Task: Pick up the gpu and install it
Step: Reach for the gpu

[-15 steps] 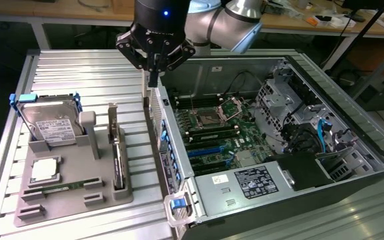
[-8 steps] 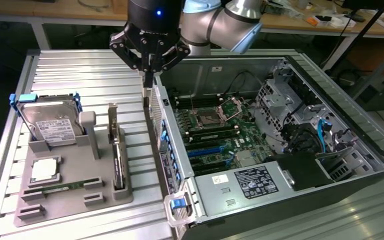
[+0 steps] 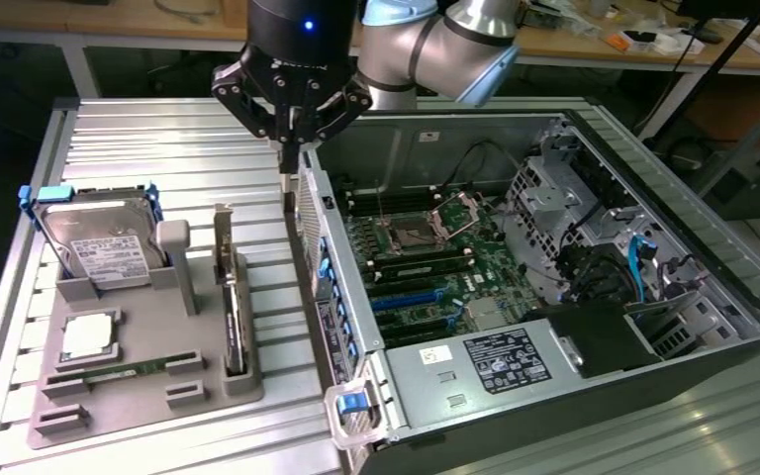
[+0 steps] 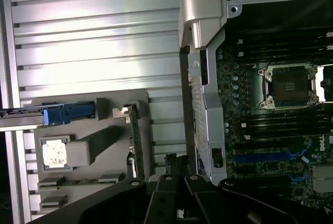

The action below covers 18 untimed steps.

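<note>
Exterior view: gripper, fingers together, holds nothing. The gpu stands nearer, to the exterior view's left, long axis near-to-far.

Ribbed metal table bears grey parts holder; open computer case.

"Colours on the tray side?"

"Tray plain grey. Gpu black, its bracket silver. Hard drive silver with blue handles. Memory stick green."

"And the rest?"

"Motherboard green, crossed by blue slots. Table silver, ribbed in long stripes. Gripper black."
</note>
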Motion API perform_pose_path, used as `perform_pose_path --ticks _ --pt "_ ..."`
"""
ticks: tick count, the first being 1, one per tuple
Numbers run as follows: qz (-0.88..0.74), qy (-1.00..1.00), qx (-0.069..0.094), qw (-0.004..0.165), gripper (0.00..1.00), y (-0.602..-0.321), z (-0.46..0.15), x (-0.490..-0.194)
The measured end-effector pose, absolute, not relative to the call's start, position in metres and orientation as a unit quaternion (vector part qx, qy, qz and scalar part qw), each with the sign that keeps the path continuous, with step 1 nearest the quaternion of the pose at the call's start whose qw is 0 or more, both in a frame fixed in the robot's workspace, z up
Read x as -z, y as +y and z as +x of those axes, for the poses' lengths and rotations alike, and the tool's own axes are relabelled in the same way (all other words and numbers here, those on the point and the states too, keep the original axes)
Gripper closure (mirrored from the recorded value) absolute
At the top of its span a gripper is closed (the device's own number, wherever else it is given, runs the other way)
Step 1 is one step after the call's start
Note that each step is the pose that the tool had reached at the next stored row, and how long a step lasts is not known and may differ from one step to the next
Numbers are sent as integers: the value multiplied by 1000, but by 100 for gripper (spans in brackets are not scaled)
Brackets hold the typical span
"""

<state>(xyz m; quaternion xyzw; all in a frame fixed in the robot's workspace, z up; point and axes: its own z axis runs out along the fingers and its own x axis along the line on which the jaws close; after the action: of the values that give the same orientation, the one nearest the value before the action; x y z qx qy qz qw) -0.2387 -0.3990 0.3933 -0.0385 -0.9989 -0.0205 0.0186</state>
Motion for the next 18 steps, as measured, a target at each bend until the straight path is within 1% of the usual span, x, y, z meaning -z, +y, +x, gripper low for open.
perform_pose_path --ticks 18 --pt "-39 -999 21 19 89 -399 -260 -393"
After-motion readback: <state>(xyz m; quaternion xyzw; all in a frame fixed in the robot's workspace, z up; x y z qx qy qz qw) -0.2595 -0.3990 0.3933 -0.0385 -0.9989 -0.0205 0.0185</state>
